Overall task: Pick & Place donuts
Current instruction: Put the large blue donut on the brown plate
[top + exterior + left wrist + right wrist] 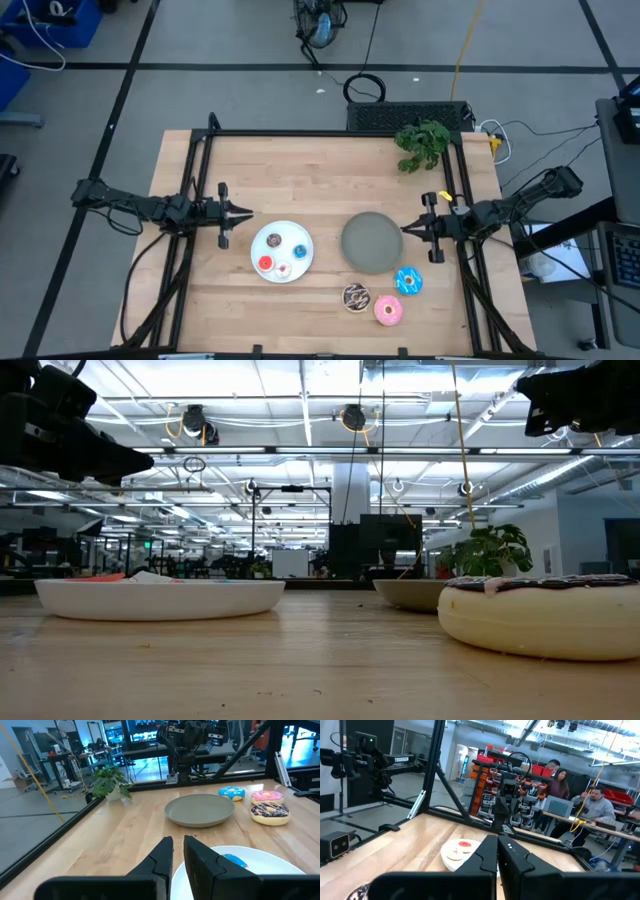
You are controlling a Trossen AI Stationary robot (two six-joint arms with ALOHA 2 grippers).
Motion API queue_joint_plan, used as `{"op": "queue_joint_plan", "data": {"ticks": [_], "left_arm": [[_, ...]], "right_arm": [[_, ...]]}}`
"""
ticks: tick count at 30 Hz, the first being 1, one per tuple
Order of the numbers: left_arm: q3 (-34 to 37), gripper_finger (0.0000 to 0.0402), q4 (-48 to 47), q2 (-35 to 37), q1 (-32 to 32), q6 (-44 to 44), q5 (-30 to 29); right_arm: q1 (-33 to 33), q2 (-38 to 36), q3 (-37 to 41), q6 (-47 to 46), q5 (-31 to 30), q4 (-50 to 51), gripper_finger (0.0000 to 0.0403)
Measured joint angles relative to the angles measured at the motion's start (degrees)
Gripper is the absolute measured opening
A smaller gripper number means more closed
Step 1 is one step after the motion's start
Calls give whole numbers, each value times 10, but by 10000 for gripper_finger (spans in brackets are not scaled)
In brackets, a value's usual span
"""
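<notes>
Both hands hang empty either side of the grey plate (372, 241)

Left hand (243, 212) beside the white plate (282, 250) holding four mini donuts (283, 255); right hand (408, 229) near grey plate; blue (408, 281), pink (388, 311), brown donut (356, 296) lie on the bench (300, 180) by it

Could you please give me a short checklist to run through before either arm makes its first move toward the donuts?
1. Left gripper free of load: ok, fingers slightly open on nothing, just left of the white plate.
2. Right gripper free of load: ok, fingers shut on nothing, at the right edge of the grey plate.
3. Grippers opened for a grasp: not ok, right shut, left only slightly open.
4. Grey plate bare: ok, nothing lies on it.
5. Large donuts reachable: ok, the blue donut, pink donut and brown sprinkled donut lie apart on the wood.
6. Mini donuts on the white plate: ok, four there.
</notes>
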State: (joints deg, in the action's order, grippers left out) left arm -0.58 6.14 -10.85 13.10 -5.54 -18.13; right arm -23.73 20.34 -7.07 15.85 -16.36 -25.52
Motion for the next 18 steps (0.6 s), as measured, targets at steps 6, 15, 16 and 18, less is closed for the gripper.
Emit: {"op": "queue_joint_plan", "data": {"ticks": [6, 15, 16, 18], "left_arm": [[0, 52, 0, 0, 0, 0, 0], [0, 51, 0, 0, 0, 0, 0], [0, 51, 0, 0, 0, 0, 0], [0, 51, 0, 0, 0, 0, 0]], "right_arm": [[0, 0, 0, 3, 0, 0, 0], [0, 0, 0, 0, 0, 0, 0], [0, 0, 0, -1, 0, 0, 0], [0, 0, 0, -6, 0, 0, 0]]}}
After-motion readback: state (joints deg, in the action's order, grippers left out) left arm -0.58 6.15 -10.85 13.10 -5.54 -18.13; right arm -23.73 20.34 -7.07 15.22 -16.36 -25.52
